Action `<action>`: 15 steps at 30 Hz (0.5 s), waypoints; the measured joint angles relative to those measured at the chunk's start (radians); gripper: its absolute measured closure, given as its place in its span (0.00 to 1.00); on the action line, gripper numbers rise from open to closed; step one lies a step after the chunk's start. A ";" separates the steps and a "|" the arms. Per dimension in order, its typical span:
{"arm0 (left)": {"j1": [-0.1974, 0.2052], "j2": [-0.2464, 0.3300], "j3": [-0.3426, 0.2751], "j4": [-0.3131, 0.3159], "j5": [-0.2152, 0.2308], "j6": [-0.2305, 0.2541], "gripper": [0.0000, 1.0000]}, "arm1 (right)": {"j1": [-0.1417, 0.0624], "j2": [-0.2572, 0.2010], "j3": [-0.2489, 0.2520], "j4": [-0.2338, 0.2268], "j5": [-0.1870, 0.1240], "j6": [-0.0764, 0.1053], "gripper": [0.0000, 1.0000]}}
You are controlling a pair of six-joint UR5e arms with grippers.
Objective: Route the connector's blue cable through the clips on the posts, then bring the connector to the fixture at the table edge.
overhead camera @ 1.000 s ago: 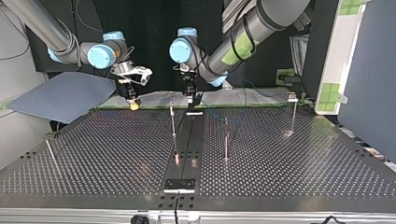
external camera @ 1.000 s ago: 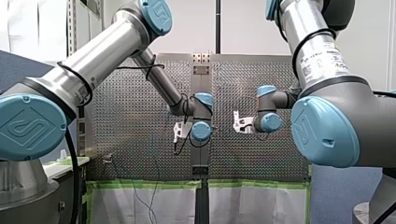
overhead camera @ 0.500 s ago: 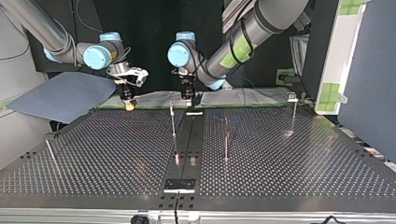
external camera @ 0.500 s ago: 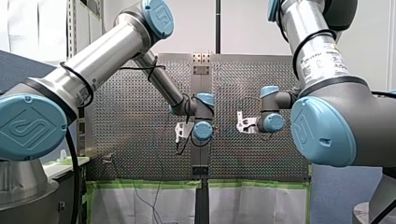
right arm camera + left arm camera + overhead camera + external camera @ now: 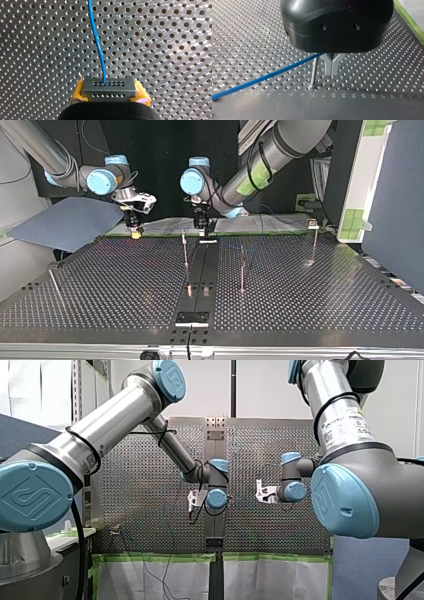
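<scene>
Firmly, my right claw [image 5: 110,93] (yellow pads [image 5: 78,93]) clamps the connector [image 5: 109,85]; my left claw [image 5: 332,71], pressed together, stands beside a post [image 5: 314,72].

**benchrat:** You're clearly running this in a robotics lab, not on a shop floor. You've got two big silver arms with blue joint caps [image 5: 107,420] reaching over a perforated metal table [image 5: 310,295].

**wirenut:** Yep, total test cell. Your hole rows even carry engraved numbers [image 5: 333,95], and thin steel posts [image 5: 185,251] stand in the plate. You've also got green tape [image 5: 150,557] along the edge, white sheeting [image 5: 125,580] below it and a blue partition [image 5: 395,210] beside the table.
</scene>
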 joint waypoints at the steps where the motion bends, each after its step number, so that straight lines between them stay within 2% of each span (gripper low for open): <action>1: 0.001 -0.003 0.004 -0.004 0.001 0.000 1.00 | 0.000 0.000 0.000 0.000 0.000 0.000 1.00; 8: 0.008 -0.043 0.054 -0.044 0.003 -0.005 1.00 | -0.001 0.000 0.000 -0.001 -0.001 0.000 1.00; 15: 0.017 -0.047 0.111 -0.090 0.001 -0.008 1.00 | -0.001 0.001 0.000 -0.007 -0.001 0.001 1.00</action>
